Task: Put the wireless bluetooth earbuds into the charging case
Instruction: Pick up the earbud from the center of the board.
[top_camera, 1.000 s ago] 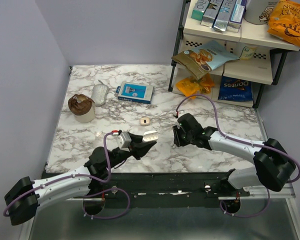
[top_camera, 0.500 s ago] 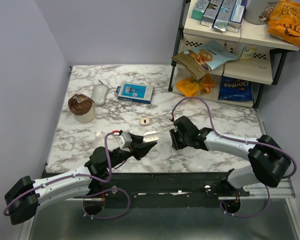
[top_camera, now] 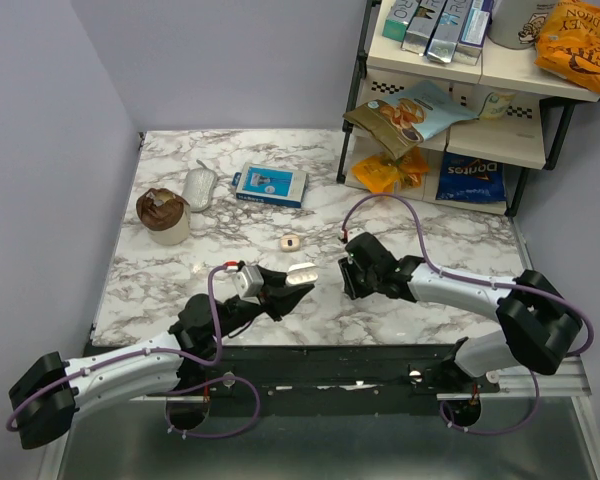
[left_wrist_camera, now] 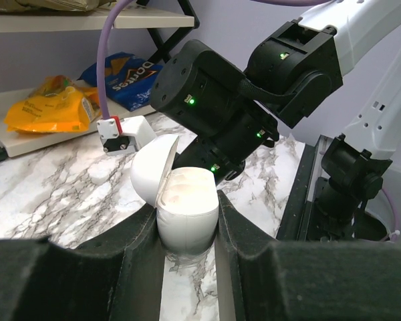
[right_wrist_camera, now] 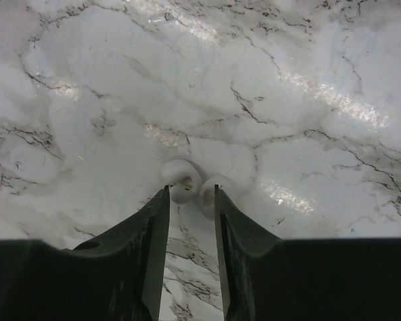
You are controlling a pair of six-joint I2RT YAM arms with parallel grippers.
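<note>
Our left gripper [top_camera: 294, 281] clamps the open case [left_wrist_camera: 187, 214] (lid tipped back). The right gripper [right_wrist_camera: 190, 199] hovers open just above 2 touching earbuds [right_wrist_camera: 180, 175] on the table [top_camera: 180, 285]; it does not pinch yet. A glossy bud could squirt sideways or knock its neighbour away.
</note>
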